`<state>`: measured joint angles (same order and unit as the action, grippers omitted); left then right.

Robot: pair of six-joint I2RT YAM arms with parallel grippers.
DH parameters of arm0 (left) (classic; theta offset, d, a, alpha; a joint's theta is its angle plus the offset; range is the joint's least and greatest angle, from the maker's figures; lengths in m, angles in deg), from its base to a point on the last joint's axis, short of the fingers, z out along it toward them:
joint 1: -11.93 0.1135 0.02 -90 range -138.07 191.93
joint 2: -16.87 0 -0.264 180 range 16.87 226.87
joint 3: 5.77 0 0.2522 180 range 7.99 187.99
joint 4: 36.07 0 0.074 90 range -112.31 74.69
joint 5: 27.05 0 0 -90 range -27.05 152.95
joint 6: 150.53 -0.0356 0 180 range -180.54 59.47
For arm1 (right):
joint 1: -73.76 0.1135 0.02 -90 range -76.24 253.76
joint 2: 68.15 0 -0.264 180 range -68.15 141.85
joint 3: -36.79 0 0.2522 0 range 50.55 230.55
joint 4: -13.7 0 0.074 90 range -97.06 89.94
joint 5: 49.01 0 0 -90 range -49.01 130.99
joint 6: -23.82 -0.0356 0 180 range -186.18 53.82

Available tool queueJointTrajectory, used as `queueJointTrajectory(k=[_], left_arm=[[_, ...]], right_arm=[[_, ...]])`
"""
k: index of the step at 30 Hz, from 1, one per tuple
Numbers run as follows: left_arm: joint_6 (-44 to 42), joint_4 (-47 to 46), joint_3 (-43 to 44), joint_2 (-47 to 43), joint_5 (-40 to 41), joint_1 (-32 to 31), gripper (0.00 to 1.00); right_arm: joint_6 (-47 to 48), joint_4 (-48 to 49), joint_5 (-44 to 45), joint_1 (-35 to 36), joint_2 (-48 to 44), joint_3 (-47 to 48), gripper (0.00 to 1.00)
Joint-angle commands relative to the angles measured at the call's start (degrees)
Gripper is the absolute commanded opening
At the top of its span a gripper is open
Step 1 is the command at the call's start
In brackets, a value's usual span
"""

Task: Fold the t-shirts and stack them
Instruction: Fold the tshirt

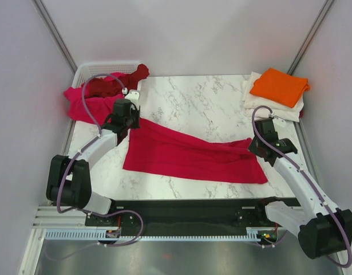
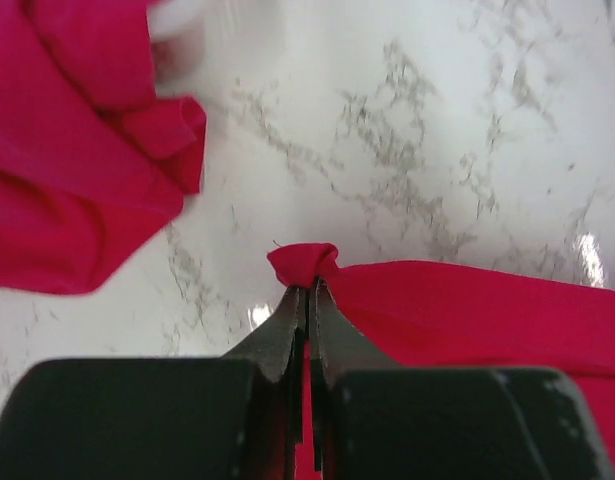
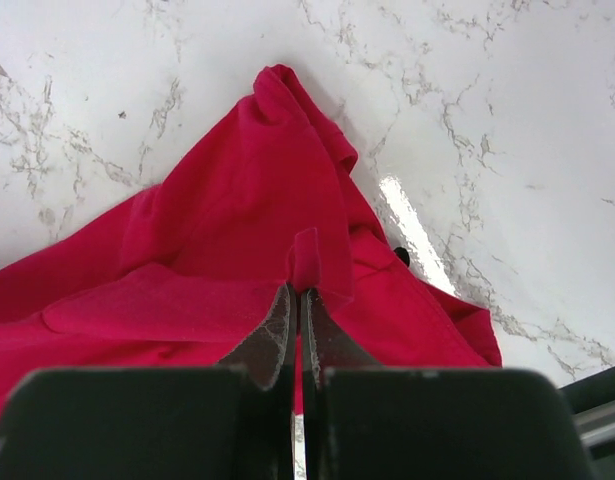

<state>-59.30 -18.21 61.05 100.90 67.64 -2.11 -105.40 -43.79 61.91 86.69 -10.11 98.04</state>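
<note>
A crimson red t-shirt (image 1: 193, 154) lies stretched across the marble table. My left gripper (image 1: 130, 119) is shut on its far left corner; the pinched fold (image 2: 305, 262) shows in the left wrist view. My right gripper (image 1: 257, 143) is shut on its right end, a tab of cloth (image 3: 305, 258) between the jaws. A magenta-pink shirt (image 1: 87, 105) and a dark maroon shirt (image 1: 115, 83) spill from the basket at the far left; the pink one also shows in the left wrist view (image 2: 77, 150). A folded orange shirt (image 1: 280, 86) lies on a cream-white one (image 1: 261, 103) at the far right.
A white plastic basket (image 1: 84, 71) stands at the far left corner. Grey walls close in both sides. A black rail (image 1: 187, 209) runs along the table's near edge between the arm bases.
</note>
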Motion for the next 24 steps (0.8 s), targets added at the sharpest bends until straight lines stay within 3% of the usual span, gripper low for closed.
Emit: queueJointTrajectory(k=[1,9,20,23,24], left_arm=[[-6.4,-11.3,0.6,0.3,-1.9,0.2,0.02],[-7.6,-13.1,-2.7,1.1,-3.1,0.1,0.02],[-15.6,-15.2,-16.2,-9.9,1.6,0.2,0.02],[-16.0,-15.2,-18.3,-11.4,2.7,0.2,0.02],[-15.1,-15.2,-18.9,-13.0,4.3,0.1,0.02]], right_arm=[[0.5,2.0,2.8,-0.1,3.4,3.6,0.00],[2.6,3.4,2.3,0.1,7.2,6.4,0.00],[-0.3,1.2,1.8,-2.6,0.8,-3.1,0.01],[-2.0,1.7,-2.0,-4.0,1.0,-5.3,0.13],[-3.4,2.0,-2.9,-4.3,0.9,-6.3,0.25]])
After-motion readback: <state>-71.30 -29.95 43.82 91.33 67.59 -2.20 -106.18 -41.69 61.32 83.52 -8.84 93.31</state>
